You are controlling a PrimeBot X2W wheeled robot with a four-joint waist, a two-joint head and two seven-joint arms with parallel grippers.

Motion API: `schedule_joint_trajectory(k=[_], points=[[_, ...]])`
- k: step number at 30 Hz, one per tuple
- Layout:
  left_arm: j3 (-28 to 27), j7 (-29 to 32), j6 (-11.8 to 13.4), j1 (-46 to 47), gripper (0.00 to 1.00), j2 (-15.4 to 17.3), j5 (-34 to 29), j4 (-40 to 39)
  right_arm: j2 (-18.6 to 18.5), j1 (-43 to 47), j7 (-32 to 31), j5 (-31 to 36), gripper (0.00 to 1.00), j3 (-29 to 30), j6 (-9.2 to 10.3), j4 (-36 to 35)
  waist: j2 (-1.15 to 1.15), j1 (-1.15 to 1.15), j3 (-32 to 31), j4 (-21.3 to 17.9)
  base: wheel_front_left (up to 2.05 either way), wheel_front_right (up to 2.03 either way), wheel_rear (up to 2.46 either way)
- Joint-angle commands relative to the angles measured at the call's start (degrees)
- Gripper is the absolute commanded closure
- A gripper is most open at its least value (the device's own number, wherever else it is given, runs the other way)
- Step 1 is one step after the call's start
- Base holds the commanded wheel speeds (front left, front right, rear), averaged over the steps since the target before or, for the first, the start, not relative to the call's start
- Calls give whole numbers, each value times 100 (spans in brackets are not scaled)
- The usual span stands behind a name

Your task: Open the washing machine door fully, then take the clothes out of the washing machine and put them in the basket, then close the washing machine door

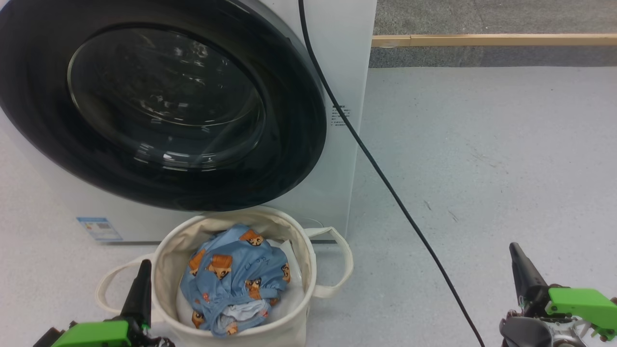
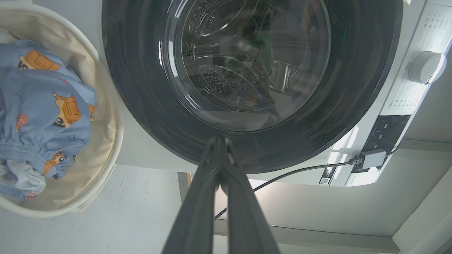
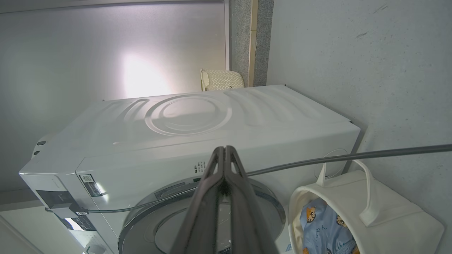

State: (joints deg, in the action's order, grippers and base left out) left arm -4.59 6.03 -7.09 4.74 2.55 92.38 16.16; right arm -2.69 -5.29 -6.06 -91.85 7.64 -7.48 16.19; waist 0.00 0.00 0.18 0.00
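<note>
Door rim (image 1: 289,159) glossy black – glass centre; basket (image 1: 308,270) matt canvas; clothes (image 1: 231,279) soft cloth.

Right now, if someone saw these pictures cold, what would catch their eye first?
The washing machine door, a big glossy black ring around bulging glass, sits shut at the head view's upper left. Just below it, the blue bear-print clothes lie bunched in the cream basket. A black cable slants across the pale floor to their right.

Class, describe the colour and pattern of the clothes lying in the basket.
The clothes are light blue with small orange-brown bear faces, clearest in the head view.
</note>
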Motion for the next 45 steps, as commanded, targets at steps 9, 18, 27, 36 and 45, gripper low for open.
schedule_joint_trajectory(k=[9, 18, 27, 36, 45], points=[[-191, 45, -40, 145, 100, 32, -20, -213, -19, -89, -41, -33, 100, -114, -1, -217, 0, 0, 0, 0, 0, 0, 0], [-191, 45, -40, 145, 100, 32, -20, -213, -19, -89, -41, -33, 100, -114, -1, -217, 0, 0, 0, 0, 0, 0, 0], [-191, 45, -40, 145, 100, 32, -20, -213, -19, -89, -41, -33, 100, -114, -1, -217, 0, 0, 0, 0, 0, 0, 0], [-191, 45, -40, 145, 100, 32, -20, -213, -19, -89, -41, -34, 100, -114, -1, -217, 0, 0, 0, 0, 0, 0, 0], [-191, 45, -40, 145, 100, 32, -20, -213, -19, -89, -41, -34, 100, -114, -1, -217, 0, 0, 0, 0, 0, 0, 0]])
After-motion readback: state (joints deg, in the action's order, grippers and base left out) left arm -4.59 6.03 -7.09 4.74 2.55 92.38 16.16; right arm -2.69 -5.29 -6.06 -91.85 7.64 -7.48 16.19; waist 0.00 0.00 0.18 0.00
